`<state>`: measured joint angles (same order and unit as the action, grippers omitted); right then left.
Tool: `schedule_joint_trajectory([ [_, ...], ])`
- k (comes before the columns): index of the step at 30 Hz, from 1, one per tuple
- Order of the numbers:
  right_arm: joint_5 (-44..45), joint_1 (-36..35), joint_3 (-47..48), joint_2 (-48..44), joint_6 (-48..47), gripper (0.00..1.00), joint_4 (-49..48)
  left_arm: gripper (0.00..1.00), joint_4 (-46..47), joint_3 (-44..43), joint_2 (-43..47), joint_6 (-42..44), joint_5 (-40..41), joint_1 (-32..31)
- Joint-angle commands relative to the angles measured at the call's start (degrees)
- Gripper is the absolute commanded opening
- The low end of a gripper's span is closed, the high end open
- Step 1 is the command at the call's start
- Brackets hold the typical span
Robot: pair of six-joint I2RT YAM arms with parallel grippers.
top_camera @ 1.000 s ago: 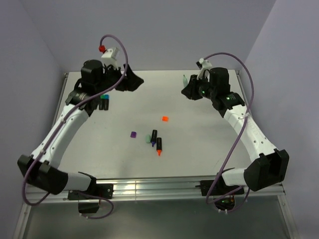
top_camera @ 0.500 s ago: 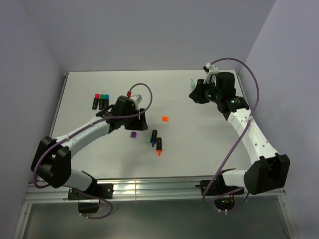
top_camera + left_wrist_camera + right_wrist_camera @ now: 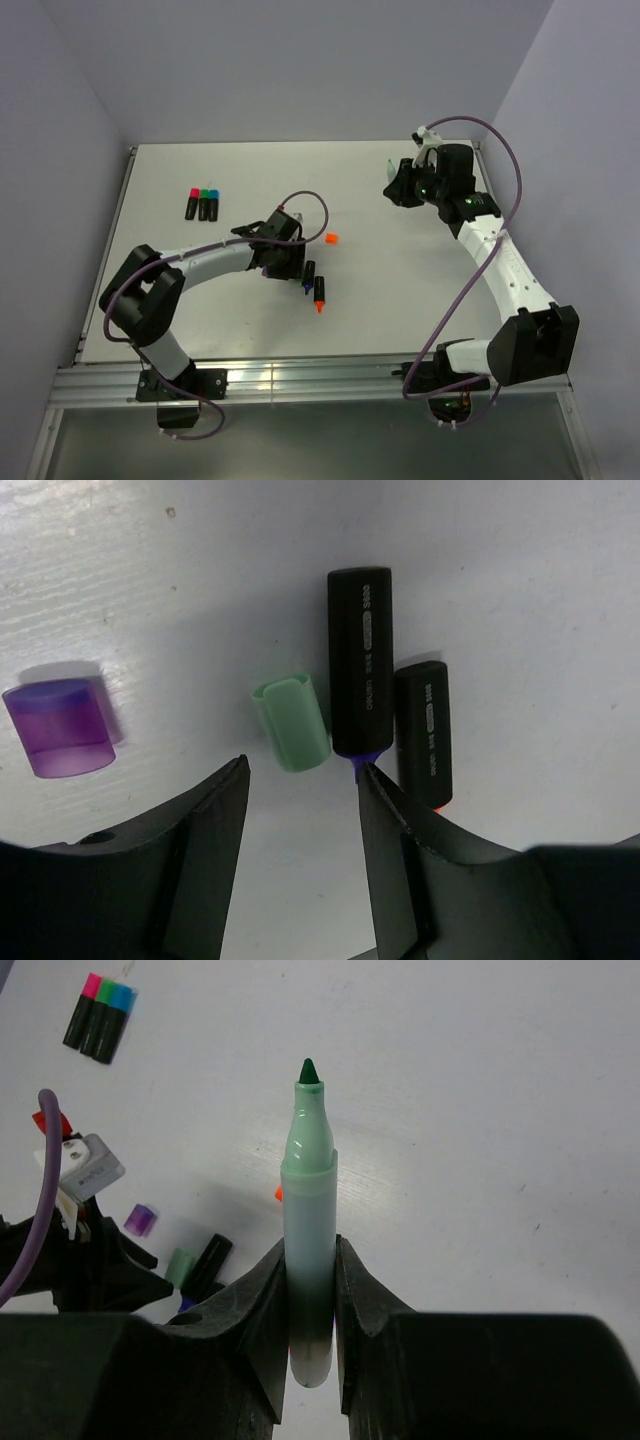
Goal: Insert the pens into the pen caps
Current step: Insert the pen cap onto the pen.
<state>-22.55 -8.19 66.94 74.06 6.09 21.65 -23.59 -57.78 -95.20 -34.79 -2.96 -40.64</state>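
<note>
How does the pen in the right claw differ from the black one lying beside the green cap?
The held pen has a pale green barrel and dark green tip; the black pen has a black barrel and purple tip. The held pen is clamped in the right gripper; the black pen lies flat on the table beside the green cap. Both are uncapped.

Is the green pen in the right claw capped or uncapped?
Uncapped: the green pen shows a bare dark tip above the right claw, shut on its barrel.
</note>
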Motion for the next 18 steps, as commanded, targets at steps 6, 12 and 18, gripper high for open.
schedule_joint_trajectory([
  [6, -1.54, 0.89, 0.30, -0.41, -0.73, 0.00, -1.08, 0.50, -0.40, -4.00, -2.53, -1.78, 2.70, -0.31],
  [12, -1.10, 1.33, 1.18, -0.23, -1.25, 0.00, -0.82, 0.47, -0.93, -4.54, -5.08, -1.69, 2.70, -0.40],
  [18, -1.45, 1.77, 1.53, -0.06, -1.34, 0.00, -0.56, 0.41, -0.93, -2.69, -5.09, 0.41, 5.51, -0.31],
])
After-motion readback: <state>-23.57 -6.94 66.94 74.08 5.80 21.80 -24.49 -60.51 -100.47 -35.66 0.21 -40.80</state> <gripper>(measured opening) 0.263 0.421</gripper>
